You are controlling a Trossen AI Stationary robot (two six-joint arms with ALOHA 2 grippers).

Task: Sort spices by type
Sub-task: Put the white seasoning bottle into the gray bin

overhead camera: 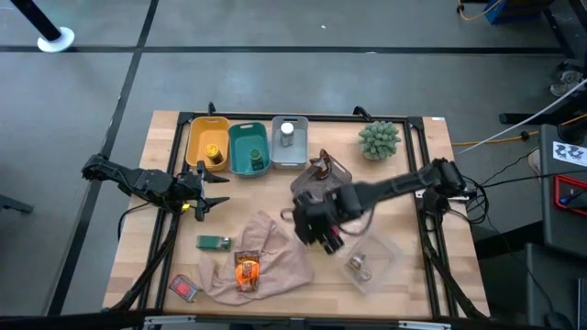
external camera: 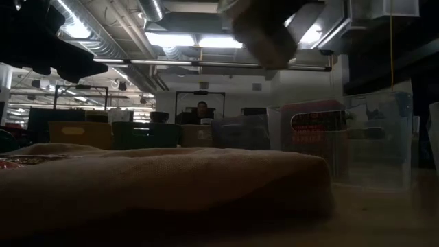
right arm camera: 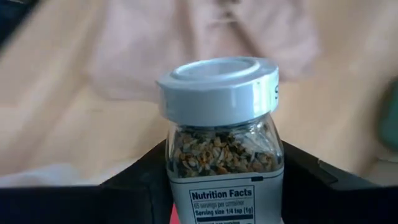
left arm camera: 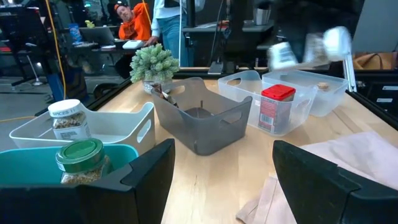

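Spice jar lifted mid-desk, bound for a bin.
Left pincer (overhead camera: 209,194) waits spread and empty by the yellow bin (overhead camera: 207,145); right pincer (overhead camera: 323,229) clamps a white-capped jar (right arm camera: 221,149) above the beige cloth (overhead camera: 266,252). Rigid, smooth, likely slippery: grip the body, below the cap.

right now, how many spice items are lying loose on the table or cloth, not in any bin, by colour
green box: 1
orange sachet: 1
red packet: 1
total: 3
not counted: the white-capped jar held in the right gripper
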